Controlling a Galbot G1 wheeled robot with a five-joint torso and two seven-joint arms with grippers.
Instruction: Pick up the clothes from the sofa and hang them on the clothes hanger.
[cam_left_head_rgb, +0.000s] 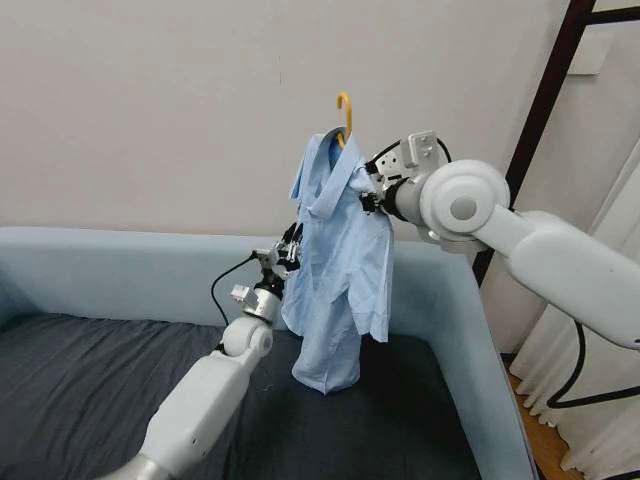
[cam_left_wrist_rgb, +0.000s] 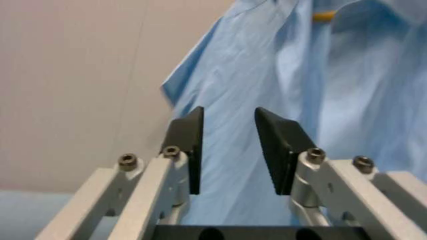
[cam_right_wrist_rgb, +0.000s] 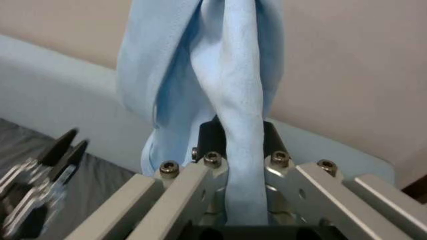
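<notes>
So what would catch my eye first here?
A light blue shirt on an orange hanger, held up over the sofa by the right gripper near its collar. The left gripper hovers beside the shirt's edge, fingers open.

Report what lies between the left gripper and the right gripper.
The blue shirt. In the head view it hangs between the open left gripper and the right gripper, which is shut on a fold of it.
</notes>
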